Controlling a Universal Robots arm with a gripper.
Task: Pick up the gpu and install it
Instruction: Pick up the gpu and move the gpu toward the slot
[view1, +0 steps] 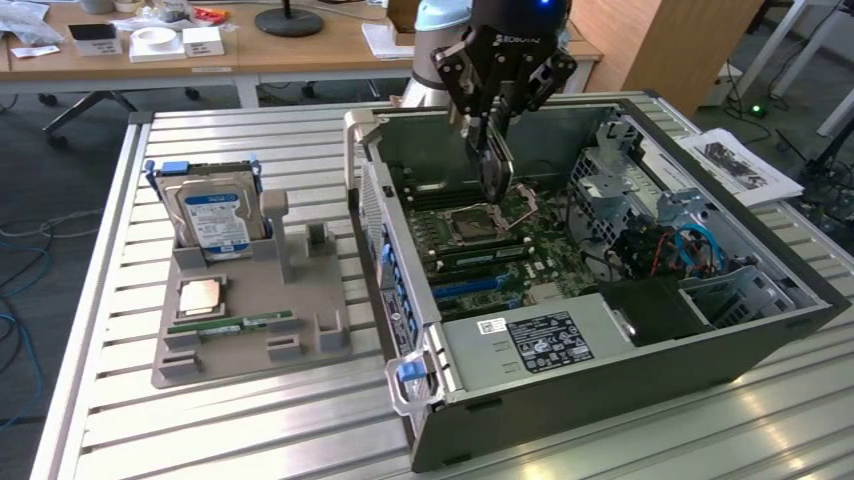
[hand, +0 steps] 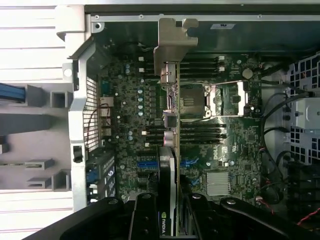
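The gripper is clenched on the graphics card, its 2 fingers pinching one end of the board. The card hangs edge-on inside the open computer case, above the motherboard and just over the processor socket. It is touching nothing below it. In the wrist view the card runs away from the gripper, with its metal bracket at the far end.

The blue slots lie toward 6 o'clock of the card in the exterior view, so I judge the card is not yet over its seat. To do this step well, the grip must hold the board square, with no twist between the fingers. The connector edge should line up along the whole slot, and the bracket should face the case's rear wall. A straight, even descent looks safest. A tilted card could catch on the socket lever or the memory slots nearby.

At 9 o'clock of the case, the grey tray holds the hard drive and the memory stick.
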